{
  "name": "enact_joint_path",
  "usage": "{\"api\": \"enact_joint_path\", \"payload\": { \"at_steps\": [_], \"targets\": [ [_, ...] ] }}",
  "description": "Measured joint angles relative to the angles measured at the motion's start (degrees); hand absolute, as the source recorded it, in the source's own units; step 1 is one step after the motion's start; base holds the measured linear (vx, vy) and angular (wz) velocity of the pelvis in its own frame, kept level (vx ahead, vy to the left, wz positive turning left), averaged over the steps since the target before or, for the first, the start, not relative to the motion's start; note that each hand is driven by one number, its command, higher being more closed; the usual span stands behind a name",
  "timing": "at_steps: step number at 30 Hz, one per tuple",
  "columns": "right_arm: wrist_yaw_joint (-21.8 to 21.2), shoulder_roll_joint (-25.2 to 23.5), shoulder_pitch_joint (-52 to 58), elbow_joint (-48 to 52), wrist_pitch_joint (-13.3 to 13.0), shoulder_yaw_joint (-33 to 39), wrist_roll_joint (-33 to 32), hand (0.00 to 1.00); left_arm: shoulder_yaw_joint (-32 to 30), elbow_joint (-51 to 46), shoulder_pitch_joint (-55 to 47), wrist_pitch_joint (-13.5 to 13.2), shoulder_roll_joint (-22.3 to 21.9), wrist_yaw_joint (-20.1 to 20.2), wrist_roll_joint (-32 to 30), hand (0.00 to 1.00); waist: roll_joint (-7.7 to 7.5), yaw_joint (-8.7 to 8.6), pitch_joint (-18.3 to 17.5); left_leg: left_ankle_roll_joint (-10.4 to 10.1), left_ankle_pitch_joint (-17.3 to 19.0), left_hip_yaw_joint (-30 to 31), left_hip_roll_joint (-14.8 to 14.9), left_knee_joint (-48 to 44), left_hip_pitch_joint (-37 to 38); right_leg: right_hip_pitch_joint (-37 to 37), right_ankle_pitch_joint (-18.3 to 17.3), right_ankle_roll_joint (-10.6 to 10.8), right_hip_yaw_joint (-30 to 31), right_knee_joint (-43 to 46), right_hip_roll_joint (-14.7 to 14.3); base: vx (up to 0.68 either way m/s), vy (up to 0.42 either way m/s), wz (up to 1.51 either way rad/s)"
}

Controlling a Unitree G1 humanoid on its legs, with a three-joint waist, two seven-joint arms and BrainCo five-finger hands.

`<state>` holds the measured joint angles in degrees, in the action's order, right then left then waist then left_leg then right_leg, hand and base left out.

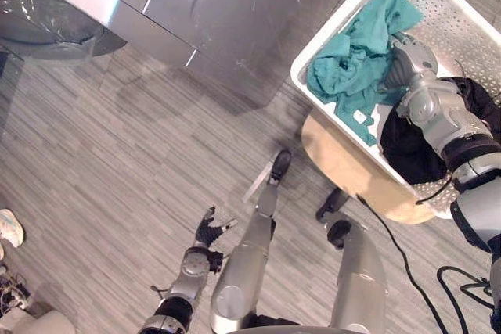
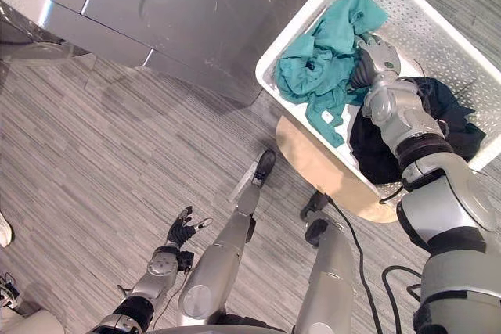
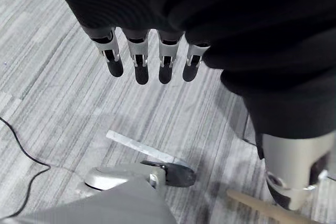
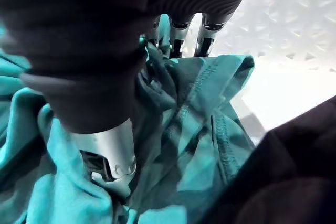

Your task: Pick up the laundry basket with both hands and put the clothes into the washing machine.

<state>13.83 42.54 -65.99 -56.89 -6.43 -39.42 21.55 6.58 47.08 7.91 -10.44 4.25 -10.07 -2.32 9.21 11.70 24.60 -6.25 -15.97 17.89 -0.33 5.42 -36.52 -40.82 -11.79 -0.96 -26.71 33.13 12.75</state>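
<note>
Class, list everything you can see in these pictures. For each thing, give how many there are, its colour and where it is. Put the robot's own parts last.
laundry basket: one, white, perforated, on the stool at the robot's right
teal garment: one, crumpled in the basket
black garment: one, in the basket beside the teal one
stool: one, light wood, round, under the basket
washing machine: one, silver-grey, ahead of the robot
floor: grey striped planks
shoe: one, white, a person's, at the far left edge
left hand: one, silver with dark tips, open, low over the floor
right hand: one, in the basket, on the teal garment
</note>
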Motion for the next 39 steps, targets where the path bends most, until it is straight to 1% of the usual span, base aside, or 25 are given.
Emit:
{"api": "enact_joint_path", "payload": {
  "at_steps": [1, 3, 4, 6, 9, 11, 12, 15, 17, 18, 19, 21, 22, 23, 24, 25, 26, 27, 28, 31, 33, 34, 36, 38, 39],
  "targets": [
    [0.0, -0.4, 0.0, 0.2, 0.0, 0.0, -0.1, 1.0, 0.0, -0.2, 0.2, 0.0, 0.0, 0.0, 0.0, 0.0, -0.2, -0.08, 0.0, 0.0, 0.0, 0.0, 0.0, 0.0, 0.1, 0.0, -0.2, 0.0, -0.1, 0.4, 0.2, -0.01, -0.1, 0.09],
    [-0.2, -1.9, 0.8, 0.5, 0.0, 0.3, -0.8, 1.0, 0.0, -1.0, 0.3, 0.0, 0.1, 0.0, 0.0, 0.0, -1.52, -0.21, -0.1, 0.0, 0.0, -0.1, -0.1, 0.0, 0.6, 0.1, -0.7, -0.1, 0.0, 1.3, 0.5, -0.01, -0.112, 0.05],
    [-0.3, -2.2, 1.3, 0.6, 0.0, 0.5, -1.1, 1.0, 0.0, -1.0, 0.4, 0.0, 0.1, 0.0, 0.0, 0.0, -1.9, -0.24, -0.1, 0.0, 0.0, 0.0, -0.1, 0.0, 0.7, 0.2, -0.8, -0.1, -0.1, 1.3, 0.5, 0.0, -0.1, 0.1],
    [-0.5, -3.7, 5.1, 1.8, 0.3, 3.8, -2.7, 1.0, 0.0, -1.0, 0.6, 0.2, 0.1, 0.0, 0.0, 0.0, -2.89, -0.44, -0.2, 0.0, 0.0, 0.4, 0.0, 0.0, 1.7, 1.5, -1.1, -0.1, -0.2, 1.3, 0.3, 0.01, -0.079, 0.13],
    [-0.7, -7.2, 11.2, 2.5, 0.8, 9.2, -5.5, 1.0, 0.0, -0.4, 0.6, 0.6, 0.2, 0.0, 0.0, 0.0, -3.55, -0.53, -0.3, 0.0, 0.0, 0.7, 0.0, 0.0, 4.4, 4.9, -1.2, 0.1, -0.2, 0.2, -0.1, 0.02, -0.053, 0.09],
    [-1.1, -8.9, 16.3, 6.9, 1.4, 14.3, -7.1, 1.0, -0.1, -0.1, 0.6, 1.2, 0.9, 0.0, 0.0, 0.0, -4.23, -0.95, -0.7, 0.0, 0.0, 0.8, 0.3, 0.0, 6.1, 7.4, -1.2, 0.1, -0.2, -1.8, -1.0, 0.01, -0.039, -0.01],
    [-1.3, -9.3, 17.5, 8.1, 1.5, 15.5, -7.5, 1.0, -0.1, 0.4, 0.6, 1.2, 1.2, 0.1, 0.0, 0.0, -4.43, -1.26, -0.8, 0.0, 0.0, 0.9, 0.3, 0.0, 6.4, 8.1, -1.2, 0.2, -0.2, -2.3, -1.2, 0.0, 0.0, 0.0],
    [-1.4, -11.4, 23.3, 13.7, 1.9, 21.6, -8.6, 1.0, -0.6, 1.3, 0.2, 1.9, 2.2, 0.1, -0.1, 0.0, -5.47, -1.97, -1.5, 0.2, 0.1, 1.3, 0.8, 0.0, 9.1, 11.8, -0.5, 0.9, -0.2, -4.9, -2.4, -0.01, -0.042, -0.01],
    [-1.4, -14.3, 28.3, 19.0, 1.8, 25.5, -11.3, 1.0, -1.0, 2.6, -1.0, 2.5, 3.2, 0.1, -0.7, 0.0, -6.99, -2.24, -3.5, 0.6, 0.8, 1.0, 1.3, 0.0, 10.8, 14.1, -0.1, 1.4, 0.0, -7.0, -3.4, 0.02, -0.041, -0.09],
    [-1.4, -15.1, 29.5, 20.3, 1.8, 26.0, -11.9, 1.0, -1.5, 3.1, -1.4, 2.7, 3.3, 0.1, -0.7, 0.0, -7.36, -2.48, -4.1, 0.6, 0.9, 0.9, 1.5, 0.0, 11.2, 14.8, 0.0, 1.6, 0.0, -7.6, -3.6, 0.04, -0.039, -0.08],
    [-1.5, -17.0, 31.9, 23.0, 1.7, 26.8, -12.7, 1.0, -2.6, 3.3, -2.9, 3.0, 3.3, 0.1, -0.7, 0.0, -8.07, -3.29, -5.2, 0.5, 0.9, 0.8, 1.5, 0.0, 12.1, 16.0, 0.3, 1.9, 0.1, -8.5, -3.9, 0.06, -0.034, -0.03],
    [-1.6, -19.9, 36.5, 27.1, 1.3, 28.4, -14.4, 1.0, -2.8, 4.8, -4.5, 3.6, 3.0, 0.2, -1.4, 0.0, -8.35, -3.5, -7.2, 0.1, 1.2, 0.6, 1.5, 0.0, 13.8, 18.3, 0.6, 2.3, 0.1, -10.1, -4.2, 0.07, -0.025, -0.02],
    [-1.7, -22.0, 39.7, 30.0, 1.0, 29.0, -15.5, 1.0, -4.1, 5.5, -5.3, 4.0, 2.6, 0.2, -2.3, 0.0, -8.37, -3.9, -8.6, -0.3, 1.6, 0.4, 1.4, 0.0, 15.0, 19.9, 0.9, 2.7, 0.4, -11.3, -4.4, 0.08, -0.017, -0.07],
    [-1.9, -24.2, 42.6, 32.7, 0.6, 29.0, -16.6, 1.0, -5.1, 5.9, -6.3, 4.4, 2.6, 0.1, -2.9, 0.0, -8.39, -4.13, -10.1, -0.1, 2.1, -0.1, 1.5, 0.0, 16.2, 21.4, 1.3, 3.0, 0.7, -12.4, -4.6, 0.08, -0.017, -0.11],
    [-2.1, -25.4, 44.0, 34.4, 0.5, 29.0, -16.7, 1.0, -5.5, 6.1, -7.0, 4.7, 2.7, 0.1, -3.1, 0.0, -8.43, -4.37, -10.8, -0.4, 2.6, -0.5, 1.5, 0.0, 16.9, 22.2, 1.4, 3.2, 1.0, -13.0, -4.7, 0.08, -0.014, -0.18],
    [-2.7, -26.9, 46.3, 37.1, 0.3, 29.1, -16.9, 1.0, -6.5, 6.8, -7.8, 5.2, 2.6, 0.1, -3.6, 0.0, -8.39, -4.61, -11.7, -0.3, 3.0, -1.1, 1.4, 0.0, 18.2, 23.4, 1.7, 3.2, 1.5, -13.7, -4.8, 0.1, -0.013, -0.27],
    [-3.0, -29.1, 50.2, 42.5, 0.0, 29.1, -17.0, 1.0, -7.5, 7.3, -9.4, 5.8, 2.6, 0.1, -4.5, 0.0, -8.35, -4.92, -13.0, 0.1, 3.8, -2.3, 1.4, 0.0, 20.4, 25.7, 2.2, 3.7, 2.4, -15.2, -5.1, 0.09, -0.009, -0.33],
    [-3.1, -29.7, 51.6, 44.5, -0.2, 29.1, -17.0, 1.0, -7.8, 7.3, -10.1, 6.0, 2.6, 0.1, -4.8, 0.0, -8.39, -4.92, -13.6, 0.4, 4.2, -2.8, 1.4, 0.0, 21.3, 26.5, 2.3, 3.8, 3.0, -15.7, -5.2, 0.08, -0.004, -0.42],
    [-3.9, -30.8, 53.9, 48.1, -1.2, 29.2, -17.2, 1.0, -8.8, 7.6, -11.3, 6.3, 2.5, 0.1, -5.1, 0.0, -8.39, -5.19, -14.7, 0.7, 4.9, -3.9, 1.5, 0.0, 22.8, 28.1, 2.8, 4.0, 4.1, -17.0, -5.6, 0.04, 0.002, -0.37],
    [-4.4, -32.4, 56.8, 54.1, -2.7, 29.3, -18.4, 1.0, -9.4, 8.2, -13.1, 6.9, 2.4, 0.1, -5.1, 0.0, -8.39, -6.64, -16.3, 1.5, 6.0, -5.9, 1.7, 0.0, 25.9, 31.1, 3.7, 4.5, 5.9, -19.2, -6.1, 0.03, 0.011, -0.38],
    [-5.9, -33.2, 58.2, 56.7, -4.3, 29.4, -19.9, 1.0, -9.5, 9.2, -14.1, 7.0, 2.5, 0.1, -5.1, 0.0, -8.65, -7.09, -17.6, 1.8, 6.5, -8.9, 2.3, 0.0, 27.6, 32.3, 5.5, 4.4, 8.8, -21.9, -7.1, 0.02, 0.019, -0.72],
    [-6.6, -33.3, 58.6, 57.6, -4.5, 29.4, -20.6, 1.0, -9.6, 9.3, -14.2, 7.0, 2.5, 0.1, -5.1, 0.0, -8.66, -7.58, -17.7, 1.9, 6.9, -10.4, 2.6, 0.0, 28.4, 33.0, 6.5, 4.4, 10.3, -23.3, -7.6, 0.01, 0.016, -0.72],
    [-7.0, -33.3, 59.4, 58.4, -4.6, 29.2, -21.3, 1.0, -9.5, 9.3, -14.2, 7.0, 2.6, 0.1, -5.1, 0.0, -8.66, -7.9, -17.7, 1.9, 7.3, -12.1, 2.9, 0.0, 29.0, 33.1, 7.6, 4.3, 12.2, -24.0, -8.0, -0.02, 0.014, -0.55],
    [-7.9, -33.2, 60.5, 58.7, -4.5, 29.2, -22.2, 1.0, -9.5, 9.2, -13.7, 6.8, 2.8, 0.1, -5.1, 0.0, -8.76, -8.05, -17.6, 2.0, 7.6, -12.0, 2.8, 0.0, 29.1, 31.9, 7.2, 4.2, 13.2, -21.8, -7.9, -0.04, -0.007, -0.17],
    [-8.2, -33.1, 62.2, 59.7, -4.5, 29.5, -22.8, 1.0, -9.5, 9.1, -13.0, 6.7, 2.8, 0.1, -5.1, 0.0, -8.7, -8.34, -17.6, 2.3, 7.7, -10.9, 2.6, -0.5, 28.0, 30.4, 5.5, 5.1, 15.1, -17.7, -7.6, -0.09, -0.048, 0.65]
  ]
}}
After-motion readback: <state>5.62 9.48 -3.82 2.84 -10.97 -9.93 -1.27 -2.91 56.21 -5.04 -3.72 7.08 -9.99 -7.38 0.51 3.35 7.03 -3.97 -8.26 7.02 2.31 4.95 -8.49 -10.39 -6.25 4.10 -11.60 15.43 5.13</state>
